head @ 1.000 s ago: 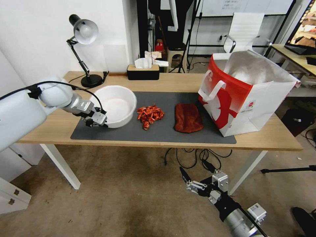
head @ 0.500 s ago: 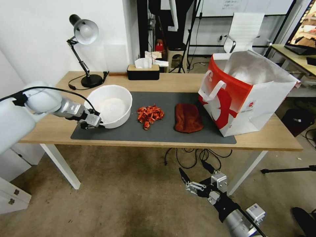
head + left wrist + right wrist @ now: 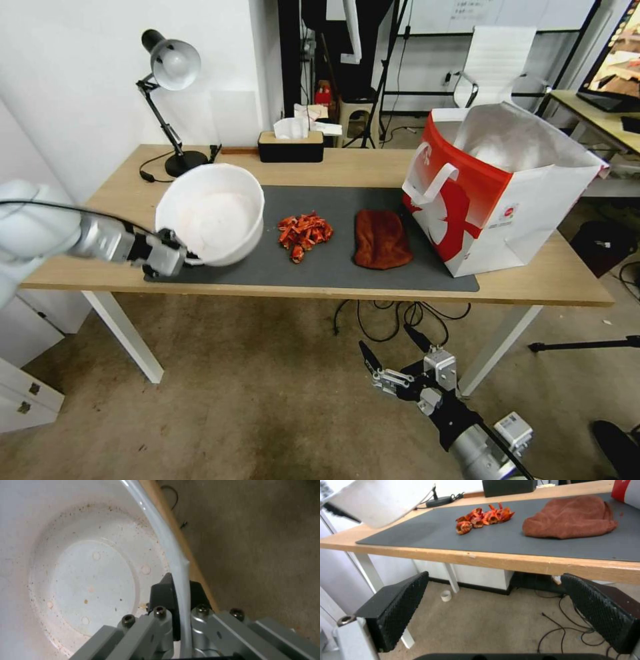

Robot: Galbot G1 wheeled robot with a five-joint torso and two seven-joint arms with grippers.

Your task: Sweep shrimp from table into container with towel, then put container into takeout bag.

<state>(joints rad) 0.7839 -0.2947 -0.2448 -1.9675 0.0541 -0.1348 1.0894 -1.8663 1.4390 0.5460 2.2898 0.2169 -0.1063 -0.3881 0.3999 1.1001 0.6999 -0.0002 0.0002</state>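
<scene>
My left gripper point(image 3: 179, 255) is shut on the near rim of the white container point(image 3: 213, 215), which is lifted off the mat and tilted. In the left wrist view the black pads point(image 3: 163, 597) pinch the container point(image 3: 83, 575) wall, and its inside is empty. The heap of red-orange shrimp point(image 3: 303, 235) lies on the dark mat point(image 3: 333, 200) just right of the container. The rust-red towel point(image 3: 380, 239) lies right of the shrimp, beside the red and white takeout bag point(image 3: 493, 193). My right gripper point(image 3: 393, 345) is held open in front of the table's front edge. In the right wrist view the shrimp point(image 3: 483, 518) and towel point(image 3: 570, 521) lie ahead.
A desk lamp point(image 3: 170, 93) and a black tissue box point(image 3: 290, 143) stand at the back of the table point(image 3: 547, 280). Cables hang under the table. An office chair point(image 3: 497, 60) and another desk point(image 3: 600, 113) are behind the bag.
My left gripper pulled back toward the table's front left, and the container it holds rose off the mat and tilted. The right gripper stayed almost still.
</scene>
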